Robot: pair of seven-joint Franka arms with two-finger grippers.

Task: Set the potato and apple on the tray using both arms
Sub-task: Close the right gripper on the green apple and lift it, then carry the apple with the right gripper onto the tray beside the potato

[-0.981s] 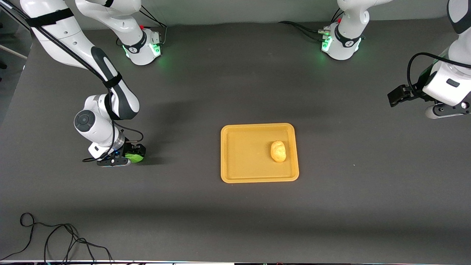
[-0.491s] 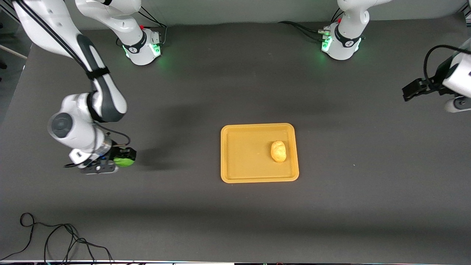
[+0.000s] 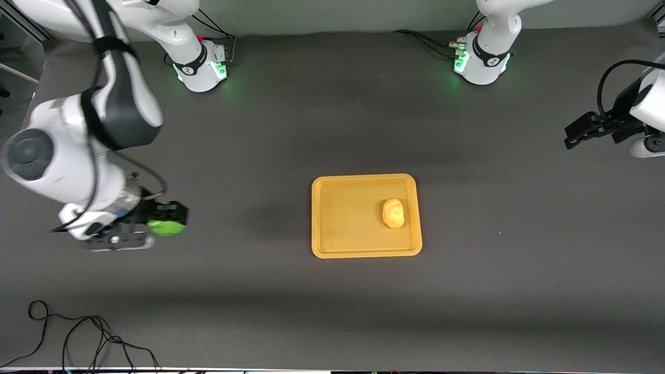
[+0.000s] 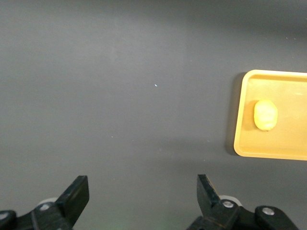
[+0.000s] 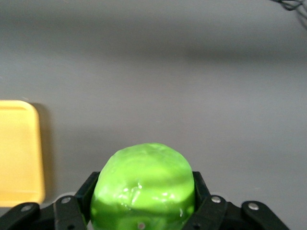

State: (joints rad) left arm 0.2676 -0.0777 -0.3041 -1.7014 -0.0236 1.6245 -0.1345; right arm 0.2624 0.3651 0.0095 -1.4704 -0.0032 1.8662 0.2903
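Front view — potato (image 3: 393, 213) on tray (image 3: 332, 218)

Robot lab: four arms (image 3: 104, 98) bolted to table (image 3: 332, 311).

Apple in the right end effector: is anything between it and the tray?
Nothing visible. The right end effector holds the apple above bare table toward the right arm's end; the tray has open room beside the potato.

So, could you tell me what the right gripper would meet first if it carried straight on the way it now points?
Probably bare table: the right gripper, shut on the apple, faces open surface. The tray lies off to one side of that line, though depth is unclear.
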